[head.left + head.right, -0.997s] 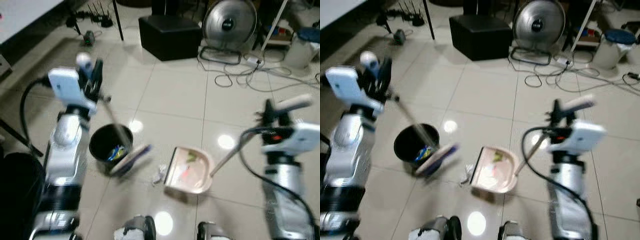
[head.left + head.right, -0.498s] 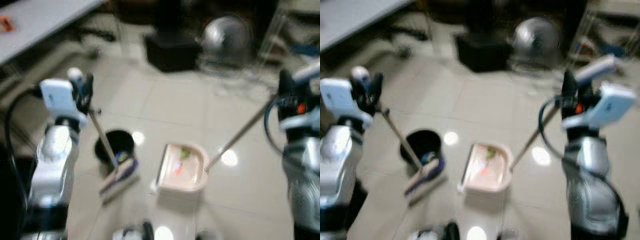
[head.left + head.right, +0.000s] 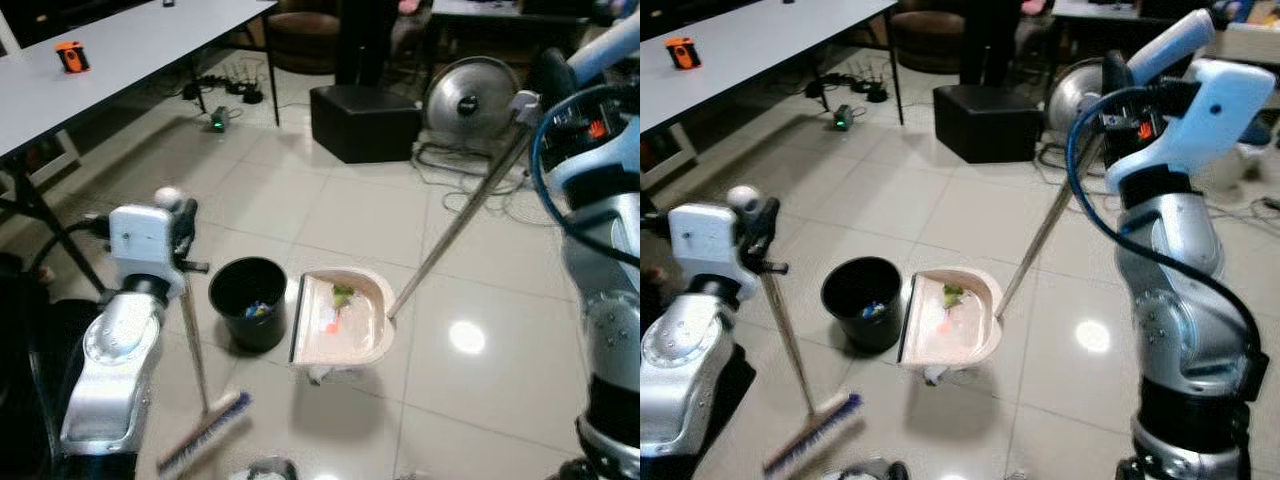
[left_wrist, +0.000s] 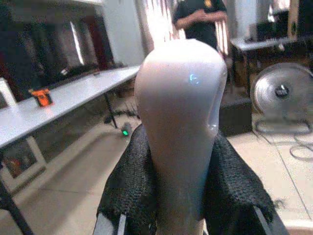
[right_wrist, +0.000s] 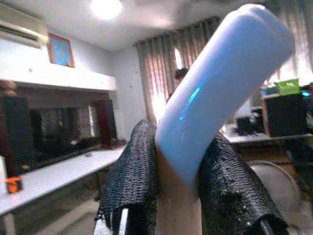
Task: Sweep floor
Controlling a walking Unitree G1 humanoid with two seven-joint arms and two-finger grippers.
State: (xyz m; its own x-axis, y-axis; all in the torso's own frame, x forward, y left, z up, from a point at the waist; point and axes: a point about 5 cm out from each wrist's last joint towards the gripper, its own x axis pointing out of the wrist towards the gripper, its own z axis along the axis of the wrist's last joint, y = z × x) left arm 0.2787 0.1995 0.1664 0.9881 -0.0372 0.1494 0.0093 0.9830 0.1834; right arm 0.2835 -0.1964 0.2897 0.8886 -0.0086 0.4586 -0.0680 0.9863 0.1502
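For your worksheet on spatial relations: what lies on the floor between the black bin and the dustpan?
Nothing: in the left eye view, bare tile separates the black bin from the dustpan.

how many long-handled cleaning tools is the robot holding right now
2. The broom is at the robot's left, its handle top in the left claw; the dustpan sits right of the black bin, its handle in the right claw.

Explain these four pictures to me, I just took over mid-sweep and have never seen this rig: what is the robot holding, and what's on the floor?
The two wide pictures come from the humanoid's head, looking down; the other two from its wrists. The left gripper is shut on the broom, whose bristles hang just above the tiled floor. The right gripper is shut on the dustpan handle; the pan holds some litter, beside a black bin. Behind stand a fan, a black box and a table.
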